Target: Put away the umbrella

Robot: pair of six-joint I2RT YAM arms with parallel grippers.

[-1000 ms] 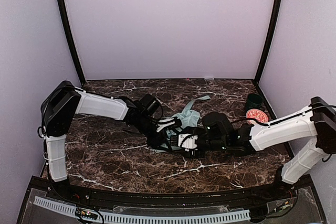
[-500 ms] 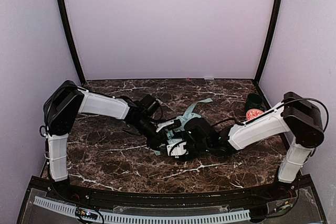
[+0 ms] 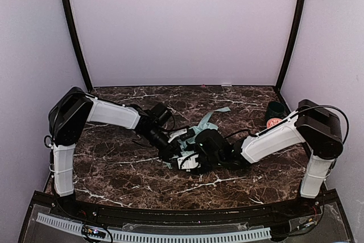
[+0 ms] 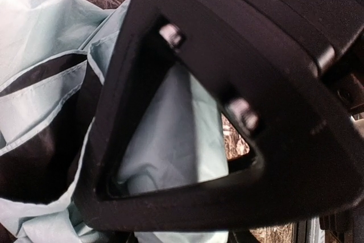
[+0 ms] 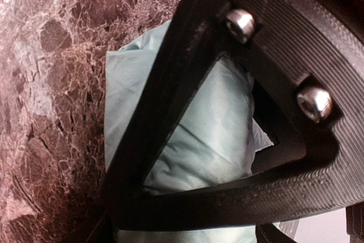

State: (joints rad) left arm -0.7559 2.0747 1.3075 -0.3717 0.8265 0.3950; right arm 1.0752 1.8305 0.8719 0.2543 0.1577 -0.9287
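The umbrella [image 3: 200, 128] lies crumpled at the middle of the dark marble table [image 3: 119, 177], pale mint fabric with a strip trailing toward the back. My left gripper [image 3: 173, 152] reaches in from the left and is shut on the umbrella's near end. In the left wrist view, mint fabric [image 4: 170, 123] with black underside fills the frame behind one black finger [image 4: 170, 203]. My right gripper [image 3: 191, 161] comes in from the right and presses against the same bundle. In the right wrist view a finger [image 5: 227, 197] lies across the bunched fabric [image 5: 210, 135]; its other finger is hidden.
A dark green cup [image 3: 277, 108] and an orange-and-white bowl [image 3: 275, 123] stand at the back right, just behind my right forearm. Purple walls close off the back and both sides of the table.
My right arm has shifted slightly left and its gripper still sits against the umbrella beside the left gripper. The left gripper has stayed on the umbrella.
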